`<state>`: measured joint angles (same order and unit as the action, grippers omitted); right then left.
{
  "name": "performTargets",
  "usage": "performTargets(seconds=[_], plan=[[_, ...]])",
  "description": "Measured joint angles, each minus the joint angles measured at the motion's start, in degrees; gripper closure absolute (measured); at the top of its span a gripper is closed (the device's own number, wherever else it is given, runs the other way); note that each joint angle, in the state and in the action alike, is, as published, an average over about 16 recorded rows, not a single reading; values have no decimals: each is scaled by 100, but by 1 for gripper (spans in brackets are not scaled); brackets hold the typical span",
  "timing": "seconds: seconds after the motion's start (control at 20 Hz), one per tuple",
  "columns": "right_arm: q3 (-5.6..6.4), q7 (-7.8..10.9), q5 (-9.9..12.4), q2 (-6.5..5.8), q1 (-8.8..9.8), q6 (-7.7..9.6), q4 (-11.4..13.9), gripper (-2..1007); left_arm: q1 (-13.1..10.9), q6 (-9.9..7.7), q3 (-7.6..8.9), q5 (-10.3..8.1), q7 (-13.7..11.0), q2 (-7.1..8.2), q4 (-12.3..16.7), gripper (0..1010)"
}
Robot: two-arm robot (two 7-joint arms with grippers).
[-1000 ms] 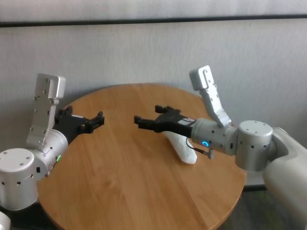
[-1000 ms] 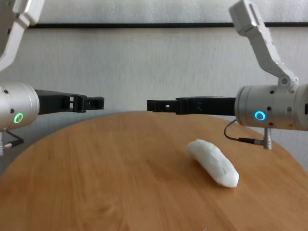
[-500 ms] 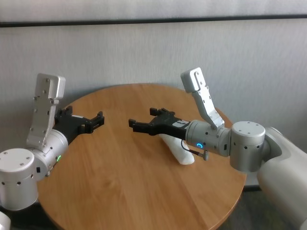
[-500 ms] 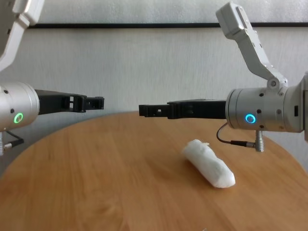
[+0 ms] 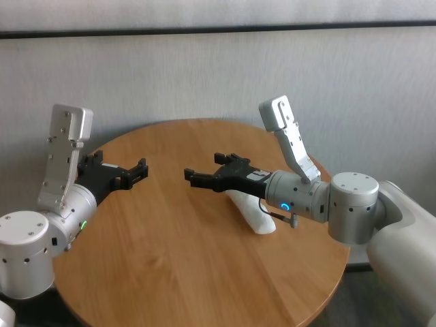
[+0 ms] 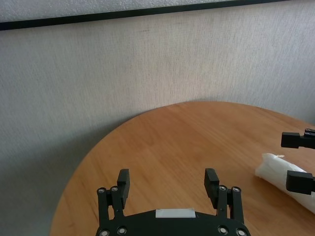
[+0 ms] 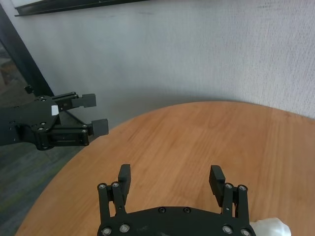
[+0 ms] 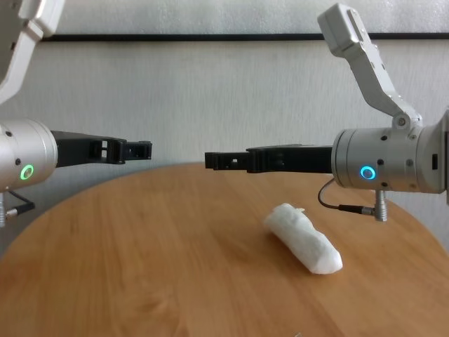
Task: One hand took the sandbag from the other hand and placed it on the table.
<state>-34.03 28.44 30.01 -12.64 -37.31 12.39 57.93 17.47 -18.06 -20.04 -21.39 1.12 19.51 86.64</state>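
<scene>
The white sandbag (image 5: 251, 211) lies on the round wooden table (image 5: 170, 245), right of centre, under my right arm; it also shows in the chest view (image 8: 303, 239). My right gripper (image 5: 201, 178), with the blue ring, is open and empty, held level above the table just past the bag's far end (image 8: 219, 160). My left gripper (image 5: 139, 170), with the green ring, is open and empty, facing it across a gap (image 8: 137, 149). The left wrist view shows its own gripper (image 6: 167, 183) and the sandbag (image 6: 276, 170). The right wrist view shows its own gripper (image 7: 170, 179) and the sandbag's tip (image 7: 269, 227).
A grey textured wall (image 5: 204, 75) stands behind the table. The table's far edge (image 6: 147, 115) curves close to the wall. The left gripper (image 7: 91, 114) shows far off in the right wrist view.
My right gripper has moved a little toward the left gripper. The sandbag has shifted slightly to the left on the table. The left arm has not moved.
</scene>
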Motion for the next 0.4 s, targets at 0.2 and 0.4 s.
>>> performTargets(seconds=[0.2, 0.4], plan=[[3, 2, 6, -4, 1, -1, 1, 2, 0, 0, 0, 0, 0, 0, 0, 8], [5, 4, 9, -7, 2, -1, 2, 2, 0, 0, 0, 0, 0, 0, 0, 8]])
